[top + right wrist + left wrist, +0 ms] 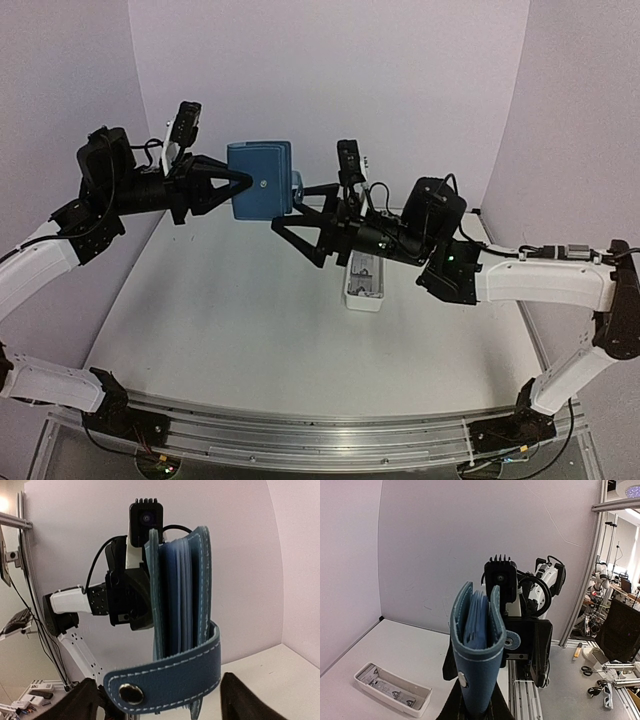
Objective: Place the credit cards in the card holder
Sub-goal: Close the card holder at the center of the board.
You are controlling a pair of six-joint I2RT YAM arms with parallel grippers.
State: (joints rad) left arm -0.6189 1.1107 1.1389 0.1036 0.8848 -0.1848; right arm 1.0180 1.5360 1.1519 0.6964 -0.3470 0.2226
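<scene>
White bench point(250, 330), overhead: blue card holder point(260, 180) aloft, clamped in left pincer point(243, 181); right pincer point(288, 208) spread apart just beside it; white tray point(364, 282) below. Left wrist: card holder upright, slightly agape. Right wrist: snap strap point(165, 680) unfastened.

A long white tray point(364, 286) lies on the table point(230, 320), contents unclear.

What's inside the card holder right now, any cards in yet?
Inside the card holder, between its covers, only light-blue pocket leaves show, seen edge-on. Whether any card sits in them is hidden.
</scene>
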